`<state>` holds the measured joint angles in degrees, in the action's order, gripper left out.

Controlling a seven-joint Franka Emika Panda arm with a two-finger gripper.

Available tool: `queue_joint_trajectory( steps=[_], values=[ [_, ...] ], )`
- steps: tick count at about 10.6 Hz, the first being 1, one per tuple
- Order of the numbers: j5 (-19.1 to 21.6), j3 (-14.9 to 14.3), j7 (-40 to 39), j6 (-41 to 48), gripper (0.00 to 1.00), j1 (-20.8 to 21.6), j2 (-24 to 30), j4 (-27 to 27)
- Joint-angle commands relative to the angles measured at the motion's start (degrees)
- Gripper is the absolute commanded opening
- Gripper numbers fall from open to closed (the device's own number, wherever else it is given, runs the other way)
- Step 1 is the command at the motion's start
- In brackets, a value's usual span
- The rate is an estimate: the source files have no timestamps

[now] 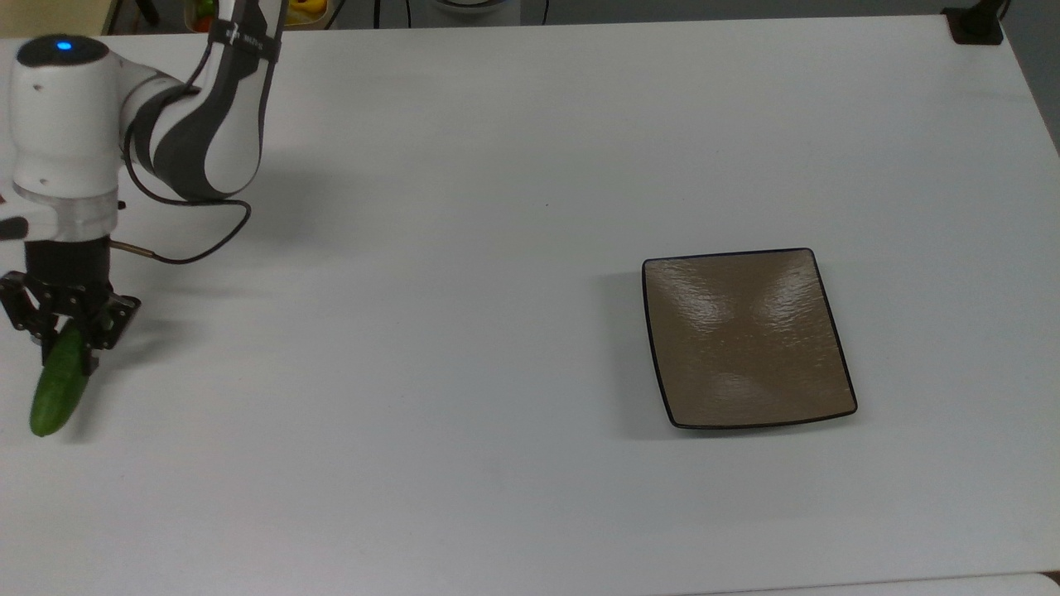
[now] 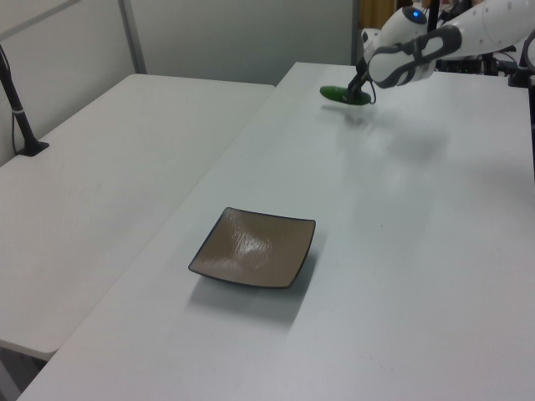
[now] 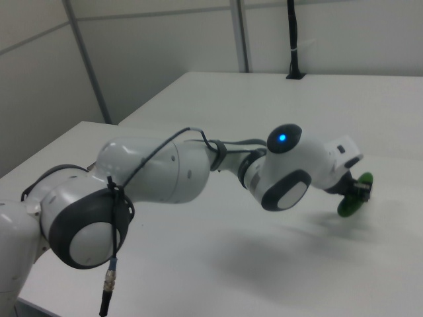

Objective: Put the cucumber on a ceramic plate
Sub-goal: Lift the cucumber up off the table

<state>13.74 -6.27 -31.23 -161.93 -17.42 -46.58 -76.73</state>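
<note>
A white table (image 1: 513,149) carried the whole scene, with the Franka arm (image 1: 199,124) reaching over it at the top view's left edge. A second white table (image 2: 109,159) stood alongside at the left view's left.

Well apart from the gripper, toward the top view's right, the square brown ceramic plate (image 1: 745,338) lay flat on the table with nothing on it, its glossy rippled surface catching the light inside a thin black rim; the left view showed the plate (image 2: 255,247) nearer the camera than the arm.

The gripper (image 1: 65,331) pointed down, its two black fingers drawn in against the upper end of the dark green cucumber (image 1: 56,382) and holding it. The cucumber ran lengthwise out from between the fingers toward the top view's bottom edge, leaning slightly to the top view's left, its rounded free end farthest from the gripper. Its held end was hidden behind the fingers and the wrist.

In the left view the cucumber (image 2: 341,94) showed as a small dark green shape under the arm's wrist, above its shadow on the table. In the right view the fingers covered only the middle of the cucumber (image 3: 350,203), leaving green showing above and below them.
</note>
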Motion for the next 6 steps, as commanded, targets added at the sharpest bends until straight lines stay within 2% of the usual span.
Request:
queue_joint_trajectory(
  steps=[1,6],
  values=[
    [0.50,0.64,-0.23,6.51,0.00,-0.07,8.06,-4.38],
    [0.85,0.73,0.21,28.55,0.00,3.17,21.41,-7.19]
  ],
)
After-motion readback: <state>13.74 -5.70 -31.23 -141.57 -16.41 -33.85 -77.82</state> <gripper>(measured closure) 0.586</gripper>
